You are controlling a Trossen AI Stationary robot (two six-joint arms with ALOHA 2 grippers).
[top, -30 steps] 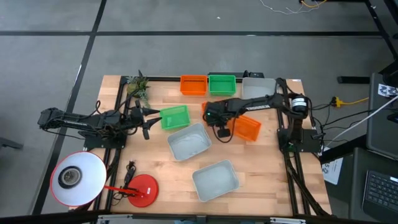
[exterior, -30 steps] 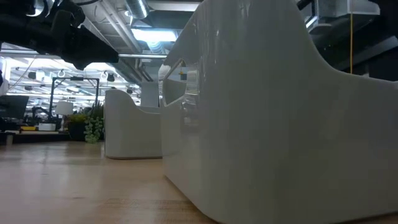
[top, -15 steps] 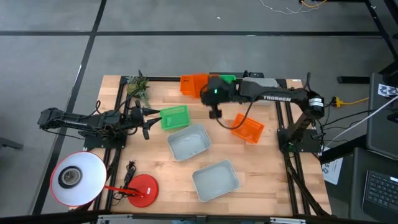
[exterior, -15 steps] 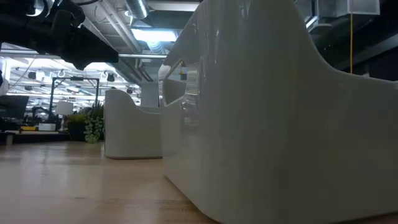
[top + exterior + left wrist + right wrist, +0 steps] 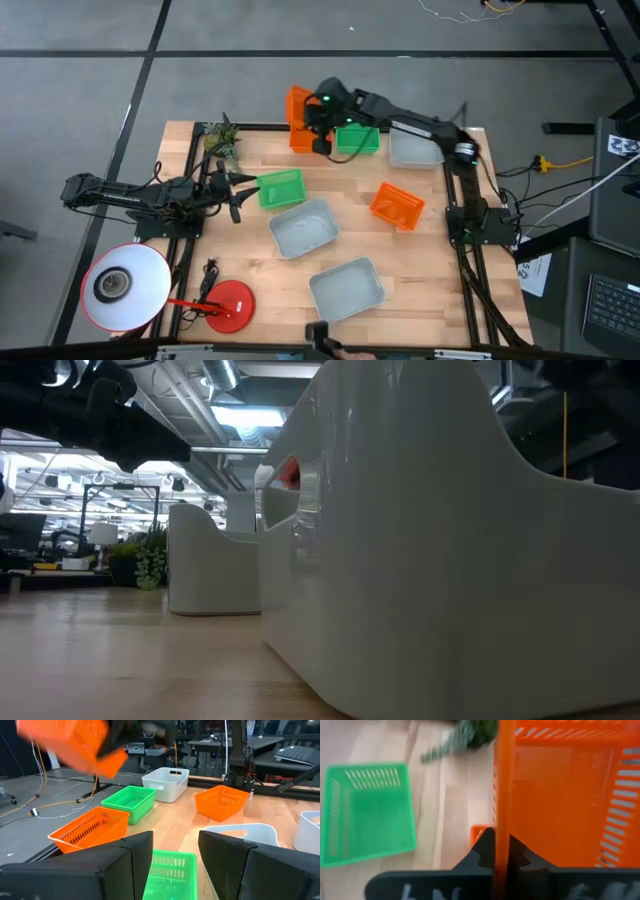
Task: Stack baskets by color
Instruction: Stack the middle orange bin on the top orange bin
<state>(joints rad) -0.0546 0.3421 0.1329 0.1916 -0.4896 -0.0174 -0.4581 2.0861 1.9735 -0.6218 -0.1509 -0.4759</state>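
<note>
My right gripper (image 5: 318,128) reaches over the table's far edge, shut on an orange basket (image 5: 298,104) held in the air above a second orange basket (image 5: 310,138). The left wrist view shows the held basket (image 5: 75,742) high and tilted. A third orange basket (image 5: 397,205) sits right of centre. One green basket (image 5: 358,139) stands at the far edge, another (image 5: 280,188) just in front of my open left gripper (image 5: 238,190). Pale grey baskets rest at the far right (image 5: 415,148), centre (image 5: 305,228) and near edge (image 5: 347,290). My right gripper pinches one side wall of the orange basket at its rim (image 5: 502,827), one finger inside the basket and one outside. The fingers slant down from the table's right side. The basket is lifted clear and tilted, above the orange basket at the far edge.
A small green plant (image 5: 222,140) sits at the far left corner. A red round lamp base (image 5: 230,305) and a white lamp shade (image 5: 125,285) stand at the near left. A dark frame (image 5: 200,170) borders the wooden table top.
My right gripper has risen and swung from the table's middle toward the far edge and to the left, tipping less steeply. The orange basket it holds has come up off the table and now hangs tilted over the far orange basket.
</note>
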